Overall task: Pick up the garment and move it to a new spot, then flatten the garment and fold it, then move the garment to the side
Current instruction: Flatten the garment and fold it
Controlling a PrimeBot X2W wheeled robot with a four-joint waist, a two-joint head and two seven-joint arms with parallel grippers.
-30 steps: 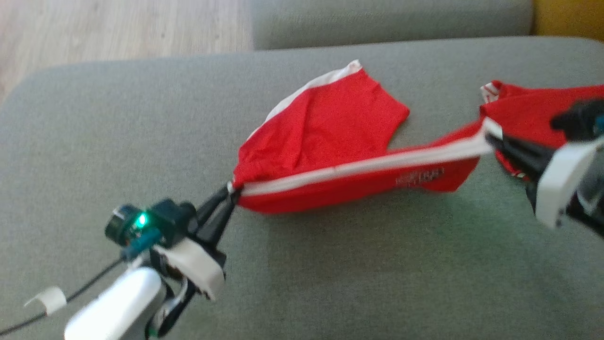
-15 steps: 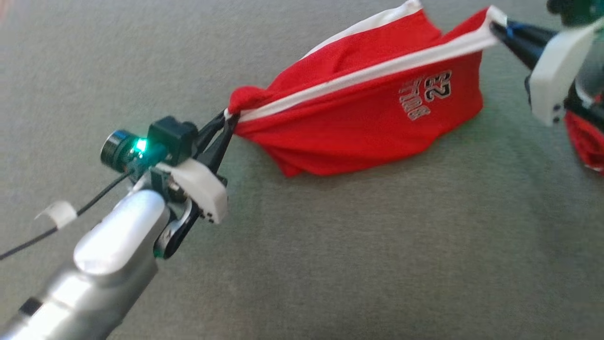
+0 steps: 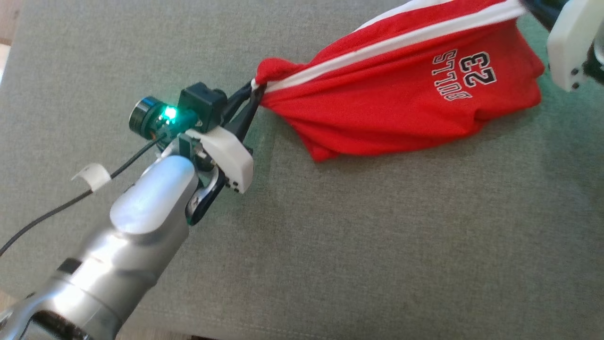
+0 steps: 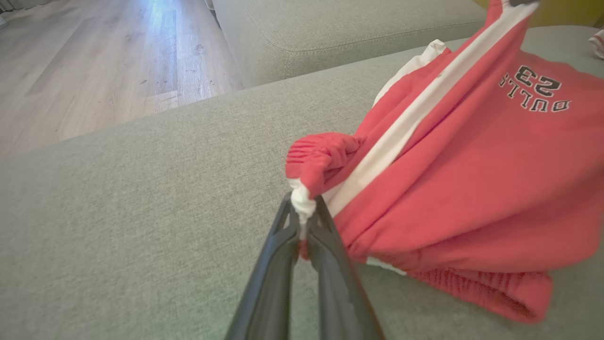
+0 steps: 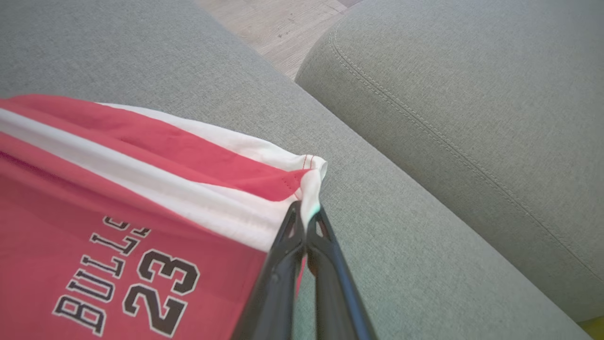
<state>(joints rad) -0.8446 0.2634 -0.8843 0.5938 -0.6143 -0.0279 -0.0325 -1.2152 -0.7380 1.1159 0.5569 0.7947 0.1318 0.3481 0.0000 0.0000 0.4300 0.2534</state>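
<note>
Two grippers hold a red garment [image 3: 401, 104] stretched between them over a grey sofa cushion [image 3: 377, 245]. At centre left of the head view, the left gripper [image 3: 253, 90] is pinched tight on a ribbed, gathered corner, with white trim squeezed between its dark fingers [image 4: 330, 255]. At the upper right edge of that frame, the right gripper [image 5: 306, 215] is clamped on the stitched corner where the white stripe [image 3: 387, 45] ends. Holding both ends of the same striped edge appears meant to pull it straight, so the cloth can be carried and then laid flat. Below that line the printed panel sags, and its lowest folds seem to rest on the cushion at centre right. The cushion, rather than any bin or basket, serves as the receiving surface. A second cushion [image 5: 472, 94] and wooden floor [image 4: 94, 71] lie beyond, toward the top of the wrist frames. The move looks under way, with flattening and folding yet to come.
</note>
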